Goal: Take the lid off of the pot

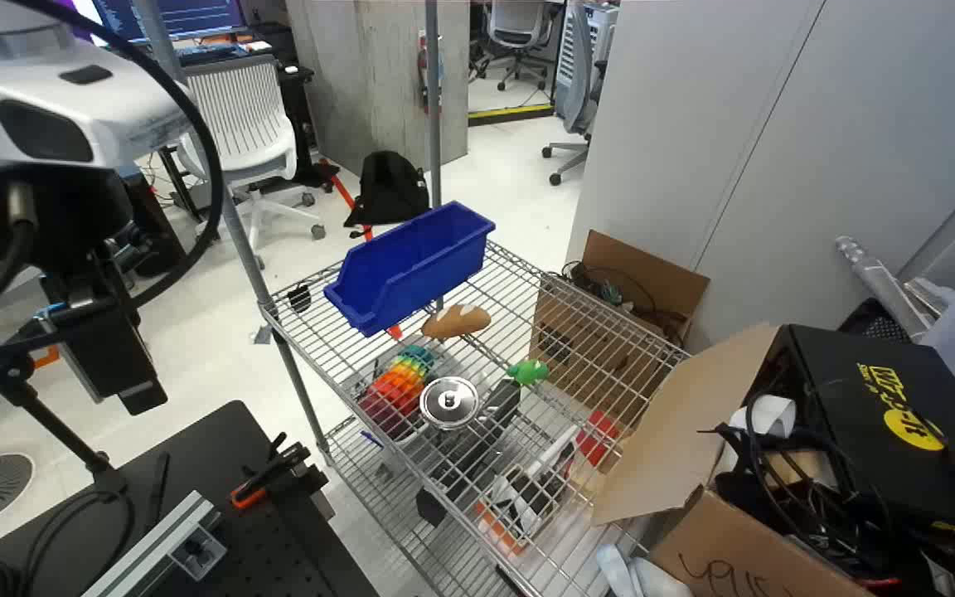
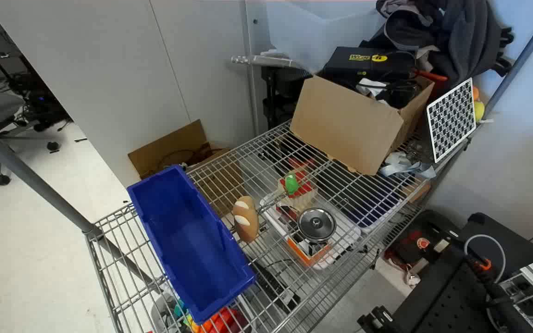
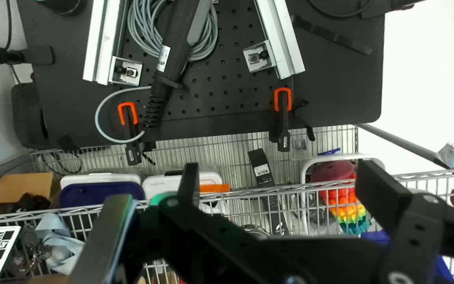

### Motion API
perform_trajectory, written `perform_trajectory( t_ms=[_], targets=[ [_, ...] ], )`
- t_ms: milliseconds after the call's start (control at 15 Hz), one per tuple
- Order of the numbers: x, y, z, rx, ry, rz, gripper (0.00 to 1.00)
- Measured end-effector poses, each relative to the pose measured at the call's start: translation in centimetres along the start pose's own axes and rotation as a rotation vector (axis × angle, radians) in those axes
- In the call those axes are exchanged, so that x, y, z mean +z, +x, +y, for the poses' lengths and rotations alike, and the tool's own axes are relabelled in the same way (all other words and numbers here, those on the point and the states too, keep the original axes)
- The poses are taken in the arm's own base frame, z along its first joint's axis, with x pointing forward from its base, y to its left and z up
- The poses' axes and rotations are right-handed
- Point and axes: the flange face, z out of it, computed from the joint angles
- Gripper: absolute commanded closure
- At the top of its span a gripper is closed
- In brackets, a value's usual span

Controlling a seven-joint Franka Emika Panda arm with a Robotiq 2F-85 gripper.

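Note:
The lid [image 1: 448, 391] is a round silvery disc with a small knob at its centre. It lies level on the pot [image 1: 449, 425] on the wire shelf. The lid also shows in an exterior view [image 2: 316, 224]. The pot's wall is mostly hidden below the lid. In the wrist view only a shiny curved edge shows, behind the gripper; I cannot tell if it is lid or pot. My gripper [image 3: 277, 169] has its two black fingers wide apart with nothing between them. In an exterior view it [image 1: 143, 396] hangs at the left, high above the black table and well apart from the pot.
The wire shelf [image 1: 610, 319] carries a blue bin [image 2: 192, 240], a brown toy bread [image 2: 245, 219] and a green toy [image 2: 291, 183] near the pot. An open cardboard box [image 2: 340, 120] stands beyond. A shelf post [image 1: 434, 108] rises behind the bin. A black table [image 3: 231, 94] adjoins the shelf.

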Motion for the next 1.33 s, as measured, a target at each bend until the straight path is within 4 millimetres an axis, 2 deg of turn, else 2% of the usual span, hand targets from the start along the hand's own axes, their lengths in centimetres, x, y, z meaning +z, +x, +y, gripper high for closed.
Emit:
perform_trajectory(
  t_ms=[667,800,933,1333],
  targets=[
    [0.0,0.1,0.0,0.003,0.0,0.0,0.0],
    [0.5,1.0,-0.1,0.03,0.001,-0.002,0.0],
    [1.6,3.1,-0.1,0.073,0.003,-0.005,0.0],
    [6.7,12.5,-0.7,0.152,0.01,0.082,0.0]
  ],
)
